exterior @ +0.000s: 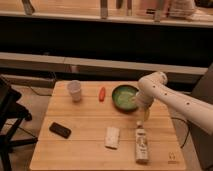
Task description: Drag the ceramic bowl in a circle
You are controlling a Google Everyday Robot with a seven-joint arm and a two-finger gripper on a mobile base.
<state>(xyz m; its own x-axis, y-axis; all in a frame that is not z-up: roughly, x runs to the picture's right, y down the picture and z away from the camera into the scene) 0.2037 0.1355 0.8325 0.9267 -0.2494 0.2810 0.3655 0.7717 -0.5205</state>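
Note:
The ceramic bowl point(124, 96) is round, shallow and green, and sits on the wooden table point(85, 115) right of its middle, near the far edge. My white arm reaches in from the right and bends down over the bowl's right side. The gripper point(145, 116) points down at the table just in front of the bowl's right front rim. It is open, with nothing between its fingers. The arm hides the bowl's right edge.
A white cup point(74, 90) stands at the far left and a small red item point(102, 93) lies left of the bowl. A bottle point(142, 145) lies right below the gripper, with a white packet point(112, 137) and a black phone point(60, 130) further left. A black chair point(7, 117) stands off the table's left side.

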